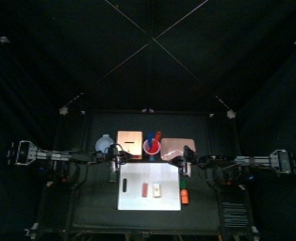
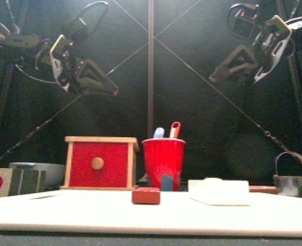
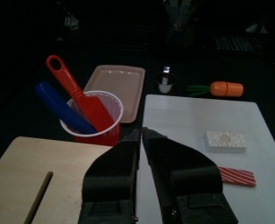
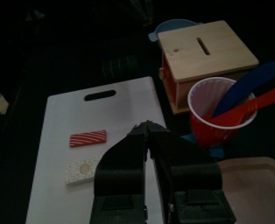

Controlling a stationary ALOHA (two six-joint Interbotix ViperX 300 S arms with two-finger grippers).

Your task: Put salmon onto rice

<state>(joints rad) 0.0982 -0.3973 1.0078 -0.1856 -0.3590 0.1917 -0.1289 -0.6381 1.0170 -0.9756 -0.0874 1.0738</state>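
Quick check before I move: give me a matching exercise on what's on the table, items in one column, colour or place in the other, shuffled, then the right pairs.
Items:
1. salmon
2. rice
3. cup
4. wooden box

Descriptions:
A. red, holding a red and a blue utensil
B. white lump on the white board
C. has a slot in its top face
D. pinkish-red striped slice lying on the board, apart from the white lump

Pairs: 1-D, 2-B, 3-A, 4-C
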